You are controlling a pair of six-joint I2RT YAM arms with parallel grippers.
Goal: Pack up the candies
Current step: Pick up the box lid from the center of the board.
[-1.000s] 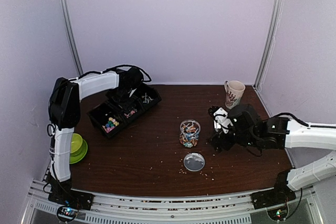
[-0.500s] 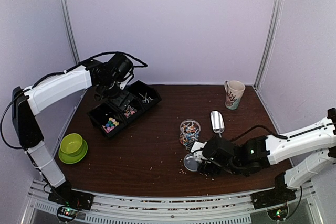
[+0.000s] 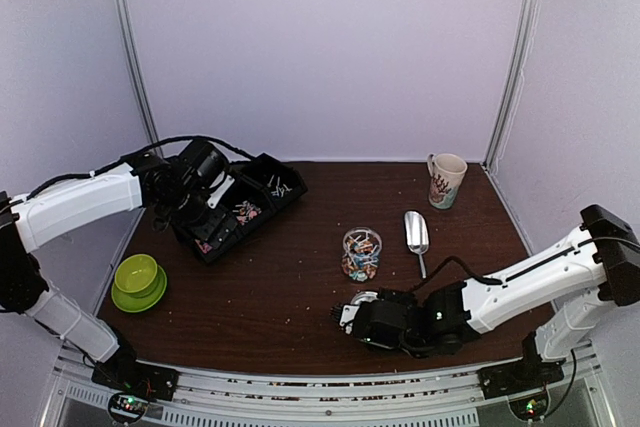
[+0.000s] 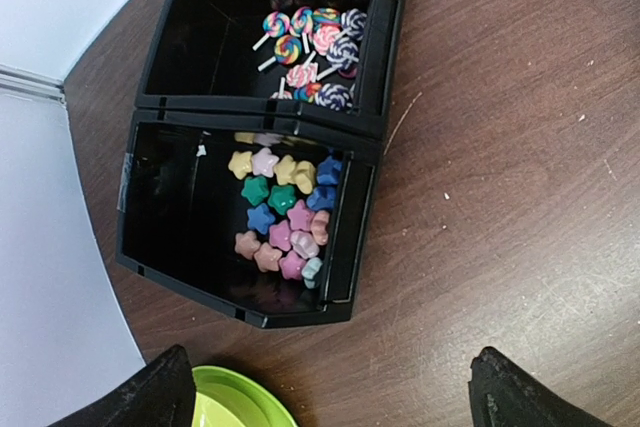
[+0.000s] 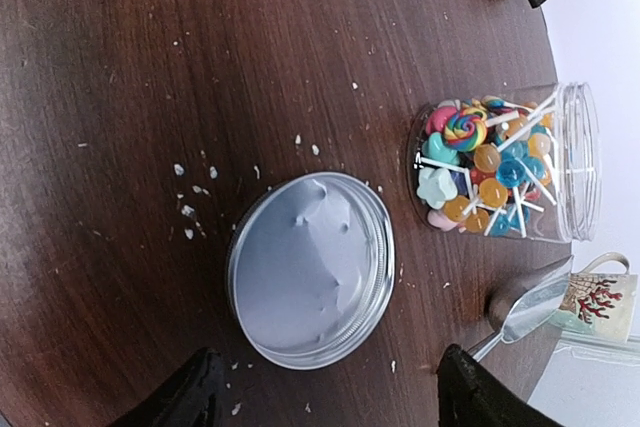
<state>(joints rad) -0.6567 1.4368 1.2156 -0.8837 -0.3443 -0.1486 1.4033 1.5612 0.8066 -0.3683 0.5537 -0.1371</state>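
The right arm [image 3: 520, 282] has swung down to the near edge, its jaws apart and now straddling the silver lid [image 5: 310, 267], which lies on the desk [image 5: 120, 97] beside the jar [image 5: 580, 162] of candies [image 5: 485, 172]. The left arm [image 3: 80, 197] has risen over the black tray [image 4: 260, 127] at far left. Its jaws are spread wide above more candies, stars [image 4: 280, 222] and lollipops [image 4: 310, 47].

Soft even light; overhead view grainy; wrist views sharp.
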